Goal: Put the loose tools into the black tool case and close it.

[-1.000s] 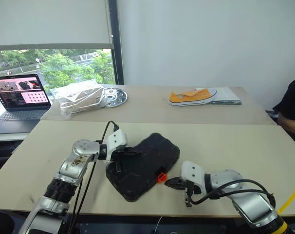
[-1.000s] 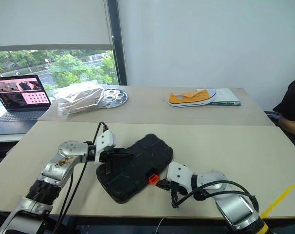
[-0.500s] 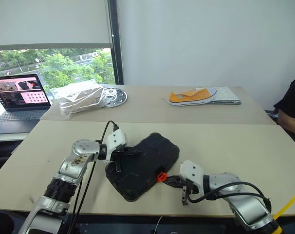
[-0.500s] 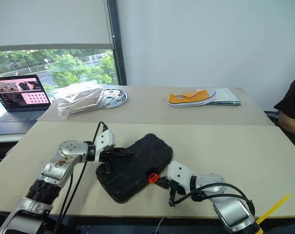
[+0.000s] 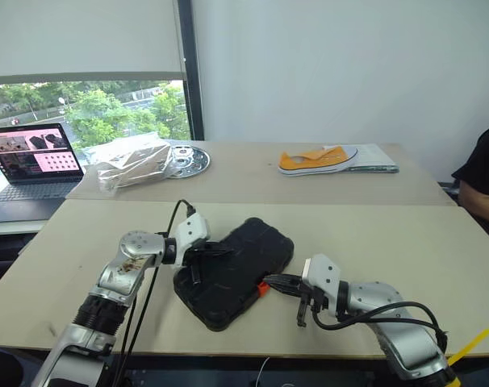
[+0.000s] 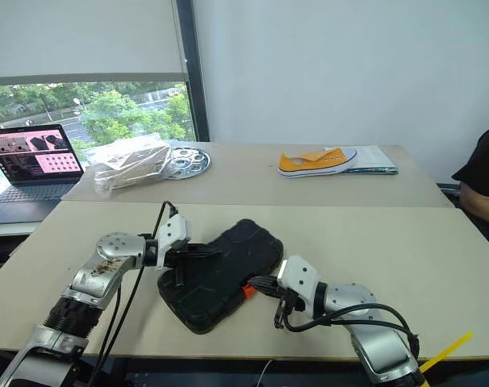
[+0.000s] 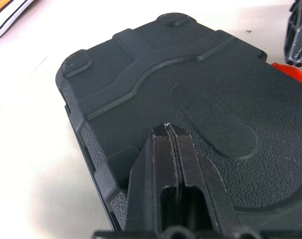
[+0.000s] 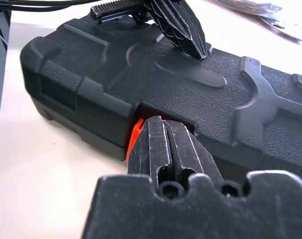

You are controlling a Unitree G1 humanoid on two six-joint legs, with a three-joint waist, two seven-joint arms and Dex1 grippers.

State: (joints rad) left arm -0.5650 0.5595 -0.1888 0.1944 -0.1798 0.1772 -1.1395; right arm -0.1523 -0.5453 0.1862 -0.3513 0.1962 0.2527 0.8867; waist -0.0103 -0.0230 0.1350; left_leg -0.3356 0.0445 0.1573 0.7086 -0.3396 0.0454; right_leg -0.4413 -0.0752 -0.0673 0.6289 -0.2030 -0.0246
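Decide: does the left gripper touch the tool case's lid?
Touching: in the right wrist view the left gripper, shut, presses its tips on the black tool case lid.

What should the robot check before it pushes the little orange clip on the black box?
1. Case lid down: ok, the lid lies flat on the base.
2. Left hand steadying the case: ok, its shut fingers press on the lid.
3. Right hand lined up with the latch: ok, its shut fingertips sit right at it.
4. Latch snapped shut: cannot tell, the right hand covers most of it.
5. Loose tools left on the table: ok, none lie around the case.
6. Case fully on the table: ok, though its near corner sits close to the front edge.
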